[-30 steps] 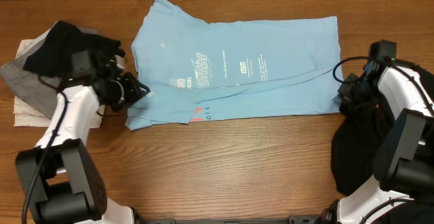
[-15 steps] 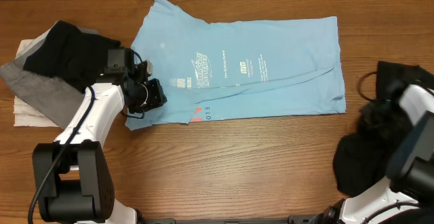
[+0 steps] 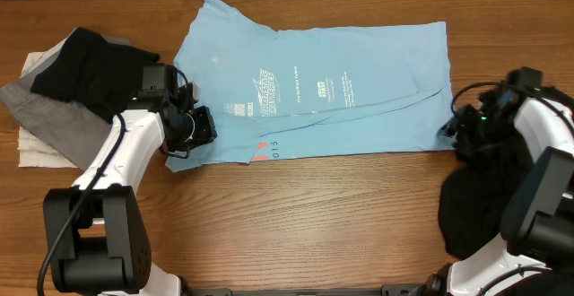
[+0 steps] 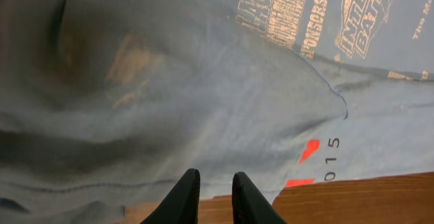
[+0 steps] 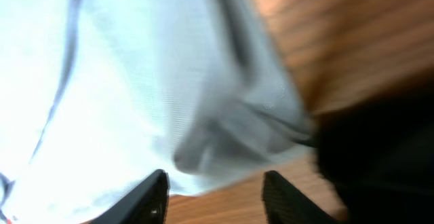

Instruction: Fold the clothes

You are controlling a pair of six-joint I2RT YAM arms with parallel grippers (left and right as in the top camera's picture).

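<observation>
A light blue T-shirt [image 3: 314,90] with printed text lies spread flat in the middle of the wooden table. My left gripper [image 3: 195,127] is over its lower left edge. In the left wrist view the left gripper's fingers [image 4: 213,178] are almost together above the shirt's hem [image 4: 203,115], with nothing seen between them. My right gripper [image 3: 451,127] is at the shirt's lower right corner. In the right wrist view the right gripper [image 5: 215,183] is open and empty over that crumpled corner [image 5: 224,125].
A black garment [image 3: 85,63], a grey one [image 3: 45,117] and a white cloth [image 3: 36,152] are piled at the left. A pile of black clothes [image 3: 484,197] lies at the right, under the right arm, and touches the shirt's corner [image 5: 380,149].
My left gripper moved a little right over the shirt's left edge, then stayed. My right arm swung out to the right and came back to the shirt's lower right corner.
</observation>
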